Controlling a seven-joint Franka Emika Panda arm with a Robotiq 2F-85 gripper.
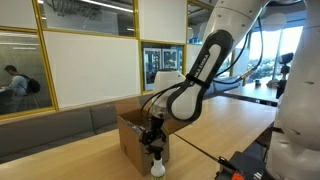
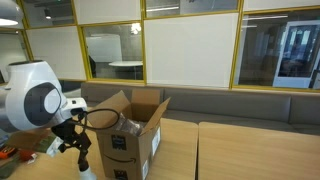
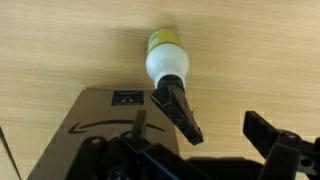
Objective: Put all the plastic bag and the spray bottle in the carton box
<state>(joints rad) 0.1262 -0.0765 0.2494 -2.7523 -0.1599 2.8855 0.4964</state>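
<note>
In an exterior view, the carton box (image 1: 130, 135) is seen at lower centre on the wooden tabletop (image 1: 220, 125), with its flaps raised. The spray bottle (image 1: 157, 166) is stood upright on the tabletop just beside the box. The gripper (image 1: 152, 138) is held right above the bottle.

In an exterior view, the carton box (image 2: 135, 140) is shown at lower centre with its flaps spread, and the gripper (image 2: 76, 150) is lowered just to its left.

In the wrist view, the spray bottle (image 3: 167, 62) is seen at upper centre on the tabletop (image 3: 60, 40), beside the box (image 3: 95, 120) at lower left. The jaws of the gripper (image 3: 222, 120) are spread wide, and nothing is held. One finger (image 3: 180, 108) is overlapped with the bottle, but contact cannot be told.
</note>
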